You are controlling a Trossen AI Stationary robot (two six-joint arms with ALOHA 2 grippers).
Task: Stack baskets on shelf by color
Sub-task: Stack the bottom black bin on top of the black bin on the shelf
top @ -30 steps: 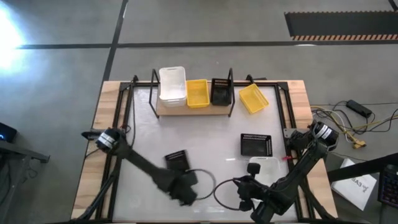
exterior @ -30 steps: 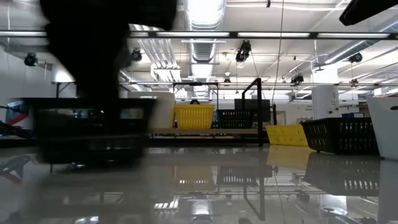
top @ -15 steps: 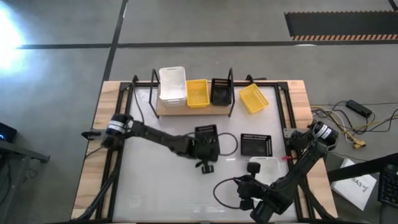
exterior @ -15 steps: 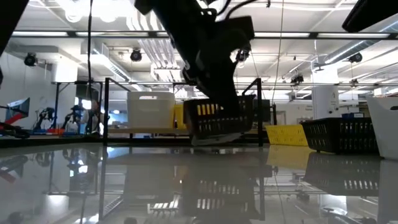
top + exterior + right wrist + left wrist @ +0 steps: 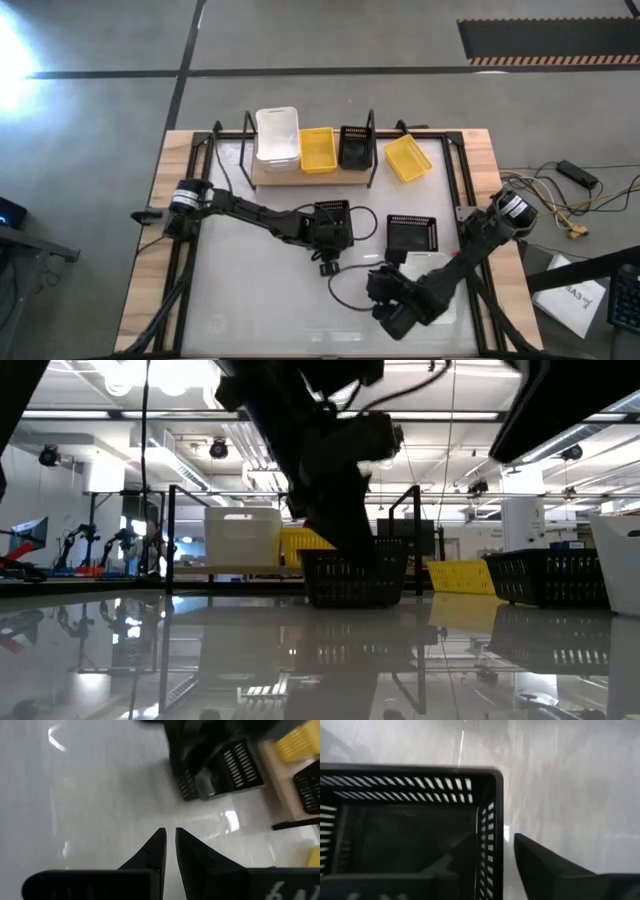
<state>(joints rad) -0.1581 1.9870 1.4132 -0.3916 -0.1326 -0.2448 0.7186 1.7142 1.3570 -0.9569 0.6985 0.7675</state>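
My left gripper (image 5: 327, 238) is opening on a black slotted basket (image 5: 331, 217) at mid-table, just near of the shelf (image 5: 262, 177). In the low view this basket (image 5: 355, 576) sits level and low at the tabletop. The shelf holds stacked white baskets (image 5: 277, 135), a yellow basket (image 5: 317, 150) and a black basket (image 5: 354, 147). A second yellow basket (image 5: 408, 158) and another black basket (image 5: 412, 232) lie on the table to the right. A white basket (image 5: 620, 565) is mostly hidden under my right arm. My right gripper (image 5: 170, 845) is shut and empty, near of that basket. My left gripper is letting go of the black basket's slotted side wall (image 5: 488, 837), one finger inside the basket and the other finger (image 5: 545, 865) outside. The fingers come from above. The basket is level; I cannot tell whether its bottom touches the table.
The shelf's black wire uprights (image 5: 371, 130) stand at its two ends. Cables (image 5: 350, 290) loop on the table near the grippers. Bare white tabletop (image 5: 240, 290) lies at the near left.
My left gripper has lifted the black basket from the near left and carried it toward the table's middle and far edge. The basket hung tilted half a second ago and is now level and lower. My right gripper has shifted toward the table's left.
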